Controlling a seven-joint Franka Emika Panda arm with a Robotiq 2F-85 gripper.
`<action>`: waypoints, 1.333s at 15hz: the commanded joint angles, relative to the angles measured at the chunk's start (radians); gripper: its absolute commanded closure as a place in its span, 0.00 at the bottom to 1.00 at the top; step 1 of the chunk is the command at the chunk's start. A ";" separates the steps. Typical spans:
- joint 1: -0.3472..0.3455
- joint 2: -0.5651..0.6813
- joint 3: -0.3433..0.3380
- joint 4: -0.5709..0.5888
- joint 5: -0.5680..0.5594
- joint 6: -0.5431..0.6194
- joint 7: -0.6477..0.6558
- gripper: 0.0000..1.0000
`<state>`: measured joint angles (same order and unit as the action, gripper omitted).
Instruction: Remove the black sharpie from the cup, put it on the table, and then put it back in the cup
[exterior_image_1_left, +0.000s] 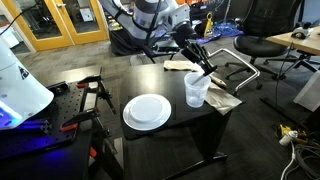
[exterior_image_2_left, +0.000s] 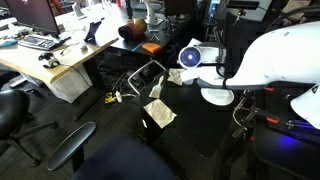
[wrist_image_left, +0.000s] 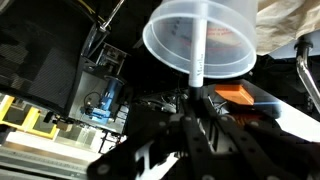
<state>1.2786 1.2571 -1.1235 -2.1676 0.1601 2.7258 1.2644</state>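
The clear plastic cup (exterior_image_1_left: 196, 90) stands upright on the black table (exterior_image_1_left: 190, 128), to the right of a white plate. My gripper (exterior_image_1_left: 204, 66) hangs just above the cup's rim and is shut on the black sharpie (exterior_image_1_left: 208, 74), which slants down into the cup. In the wrist view the cup's open mouth (wrist_image_left: 225, 60) faces the camera. The sharpie (wrist_image_left: 198, 60) runs from between my fingers (wrist_image_left: 192, 112) into the cup and looks pale grey there. Its lower end is inside the cup. In an exterior view my gripper (exterior_image_2_left: 166, 84) is dark and the cup is hard to make out.
A round white plate (exterior_image_1_left: 147, 111) lies on the table left of the cup, and also shows in an exterior view (exterior_image_2_left: 216, 96). A crumpled cloth (exterior_image_1_left: 223, 99) lies beside the cup at the table's edge. Office chairs (exterior_image_1_left: 262, 48), cables and desks surround the table.
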 joint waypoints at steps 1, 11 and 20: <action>0.013 0.011 0.006 -0.012 -0.022 0.015 0.041 0.96; 0.082 -0.007 -0.064 -0.091 -0.018 0.057 0.078 0.02; 0.028 -0.300 -0.109 -0.213 -0.026 0.330 -0.338 0.00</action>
<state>1.3389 1.1311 -1.2268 -2.3258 0.1600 2.9656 1.0852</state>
